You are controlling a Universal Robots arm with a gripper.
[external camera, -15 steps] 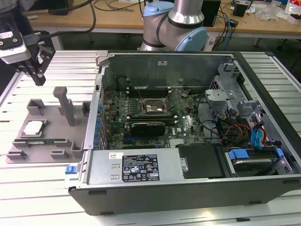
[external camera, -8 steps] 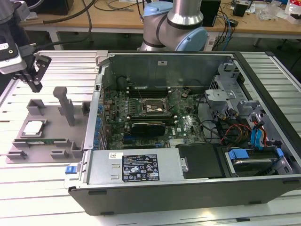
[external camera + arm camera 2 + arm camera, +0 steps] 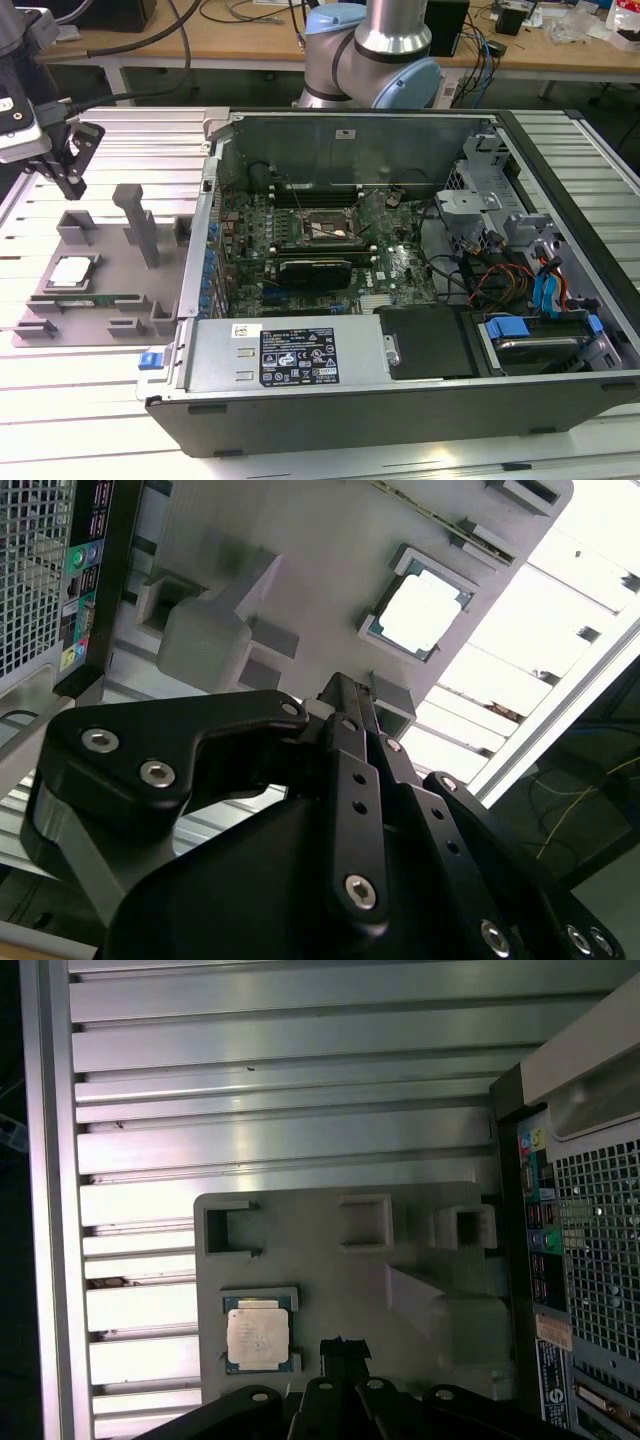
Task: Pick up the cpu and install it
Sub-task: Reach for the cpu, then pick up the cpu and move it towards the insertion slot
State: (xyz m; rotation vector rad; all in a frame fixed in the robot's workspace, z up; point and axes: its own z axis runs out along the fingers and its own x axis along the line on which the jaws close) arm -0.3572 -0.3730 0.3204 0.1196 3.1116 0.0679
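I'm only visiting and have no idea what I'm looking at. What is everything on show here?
cpu: one, silvery with a dark-green rim, lying in a pocket of the tray.
memory stick: one, green, in the tray next to the cpu.
tray: one, grey, on the table at the exterior view's left of the computer case.
computer case: one, black and grey, lying open on the table.
motherboard: one, green, inside the case.
socket: one, black frame, on the motherboard.
table: one, silver slats, under everything.
desk: one, light wood, behind.
robot arm: one, silver and blue, behind the case.
claw: one, black, shut and empty, above the tray.
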